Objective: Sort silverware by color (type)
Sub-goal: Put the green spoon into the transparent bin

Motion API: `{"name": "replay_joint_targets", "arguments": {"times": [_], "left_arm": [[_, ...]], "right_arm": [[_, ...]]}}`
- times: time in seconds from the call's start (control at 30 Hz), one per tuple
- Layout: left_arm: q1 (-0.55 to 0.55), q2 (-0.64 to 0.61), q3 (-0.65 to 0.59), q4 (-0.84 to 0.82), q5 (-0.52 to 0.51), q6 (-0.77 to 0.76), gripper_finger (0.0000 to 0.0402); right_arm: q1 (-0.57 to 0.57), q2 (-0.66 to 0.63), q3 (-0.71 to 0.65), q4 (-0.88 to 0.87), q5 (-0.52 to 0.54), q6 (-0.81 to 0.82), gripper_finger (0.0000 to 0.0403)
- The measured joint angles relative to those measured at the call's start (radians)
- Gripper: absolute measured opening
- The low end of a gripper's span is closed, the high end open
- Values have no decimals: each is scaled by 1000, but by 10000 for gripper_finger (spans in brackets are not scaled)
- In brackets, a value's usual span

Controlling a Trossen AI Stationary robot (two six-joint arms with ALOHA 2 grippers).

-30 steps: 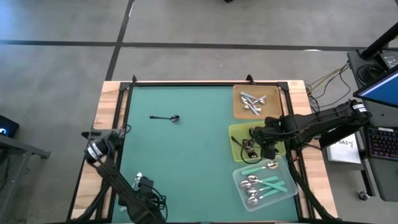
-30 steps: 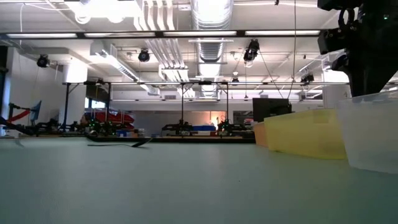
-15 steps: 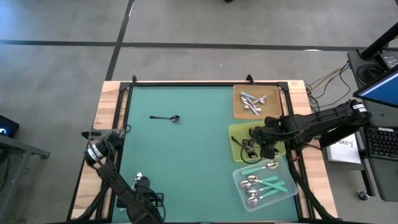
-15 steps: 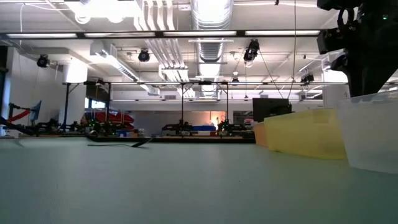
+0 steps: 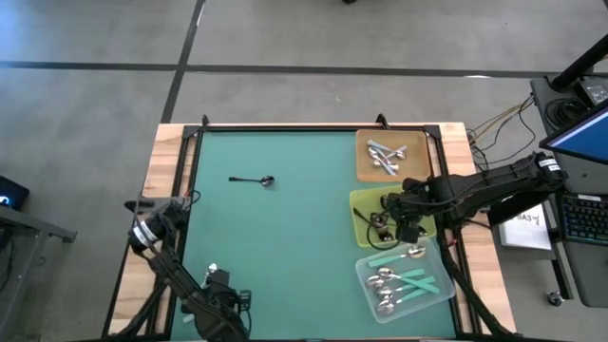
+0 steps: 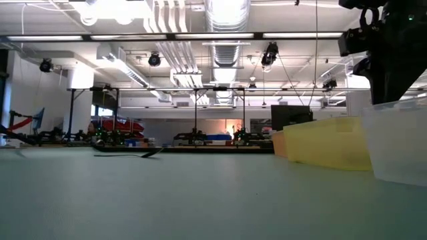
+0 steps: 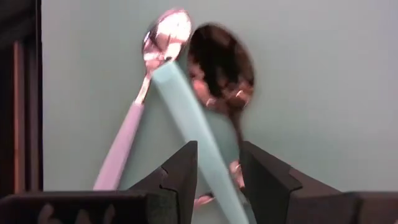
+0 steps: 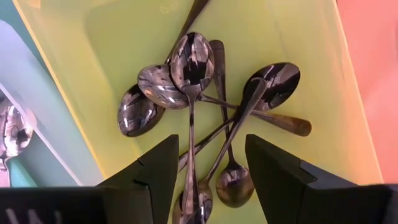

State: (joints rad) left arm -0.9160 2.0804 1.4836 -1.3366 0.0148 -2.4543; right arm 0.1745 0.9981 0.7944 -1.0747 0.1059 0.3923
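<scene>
Right gripper [image 8: 211, 146] hangs over the yellow tray [image 5: 357, 204], mid-way along the desk's [image 5: 285, 247] right edge. Its claw is part open, with nothing in it. Directly under it, the dark spoons [image 8: 193, 68] lie in a crossed heap on the tray floor, bowls and stems overlapping.

The same edge carries two more trays:
- The brown tray [image 5: 363, 171] is in the far right corner and holds the silver spoons [image 5: 385, 157].
- The clear tray [image 5: 366, 275] is in the near right corner and holds the teal-handled spoons [image 5: 408, 280], silver bowls showing.

The three trays sit just beside one another in a row.

You have one stray dark spoon [image 5: 253, 180] flat on the green mat, left of centre toward the far edge and well apart from the trays. In the low view it's only a thin dark sliver.

Left gripper [image 7: 217, 149] is low over the near left corner of the desk. A teal handle [image 7: 186, 106] runs straight through its gap, square end pointing away from the claw. I can't tell whether the claw is clamped on it or just straddling it. Next to the handle in the left wrist view are a shiny bowl on a pale handle [image 7: 165, 31] and a dark bowl on a thin stem [image 7: 221, 59]. I can't tell if they're touching it.

For writing, a white sheet [image 5: 527, 223] off the desk's right edge has print on it, too small to read. No brand marks are legible on the trays or spoons.
</scene>
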Motion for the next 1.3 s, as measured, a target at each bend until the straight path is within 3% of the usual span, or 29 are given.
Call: {"name": "replay_joint_targets", "arguments": {"times": [0.53,0.67,0.9,1.13,1.3], "left_arm": [[-21,-10,-145,136,27,-40,169],[-20,-7,-141,131,32,-20,138],[-17,-6,-141,144,35,4,45],[-15,-9,-101,98,41,37,44],[-18,-41,-21,-55,66,37,44]], "right_arm": [[0,0,0,18,0,0,178],[0,0,0,19,0,0,178],[0,0,0,21,0,0,178],[0,0,0,34,0,0,178],[0,0,0,42,0,0,178]]}}
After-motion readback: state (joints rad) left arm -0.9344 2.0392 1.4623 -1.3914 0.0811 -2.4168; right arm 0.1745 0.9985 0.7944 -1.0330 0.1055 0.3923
